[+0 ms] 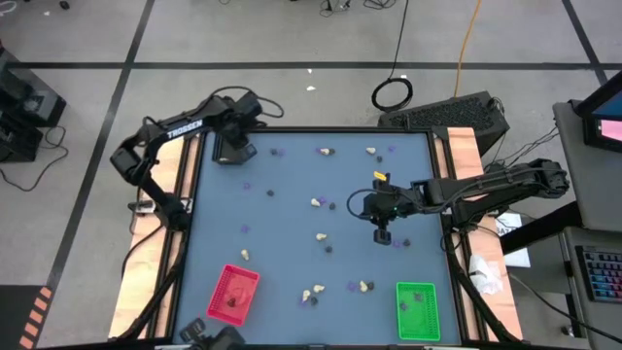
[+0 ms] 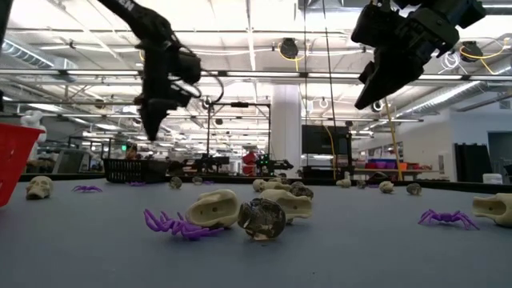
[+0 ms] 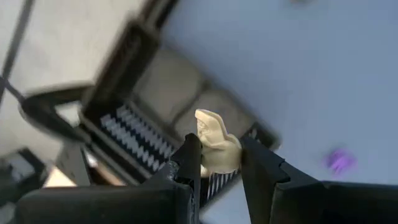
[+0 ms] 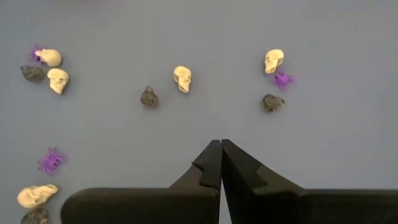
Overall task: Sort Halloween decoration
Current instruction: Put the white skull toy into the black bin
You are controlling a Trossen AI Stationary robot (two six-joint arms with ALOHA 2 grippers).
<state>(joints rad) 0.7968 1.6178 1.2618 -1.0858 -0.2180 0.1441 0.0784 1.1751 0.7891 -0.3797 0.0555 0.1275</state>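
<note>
The black tray (image 1: 234,151) at the far left corner of the blue table (image 1: 292,243) was used as the marker for every place. Right above it the left gripper (image 3: 217,163) was hung, and a cream skull (image 3: 216,148) was pinched between its fingers — so this one piece was about to be put away but was not yet dropped.

Well in front of the black tray, at the near edge, the red tray (image 1: 233,294) was seen with a few dark bits inside. What they were could not be told.

To the right of the black tray, most of the Halloween decoration (image 1: 319,202) was still spread loose over the table — cream skulls, dark skulls and little purple spiders (image 4: 51,160), some touching each other.

Farther right, over the middle of the table, the right gripper (image 4: 221,163) was held in the air with its fingers pressed together and nothing between them.

At the near right corner, far from the black tray, the green tray (image 1: 418,311) was seen with a few small bits in it.

It was judged that only a small part of the sorting was done and most pieces were still left.
</note>
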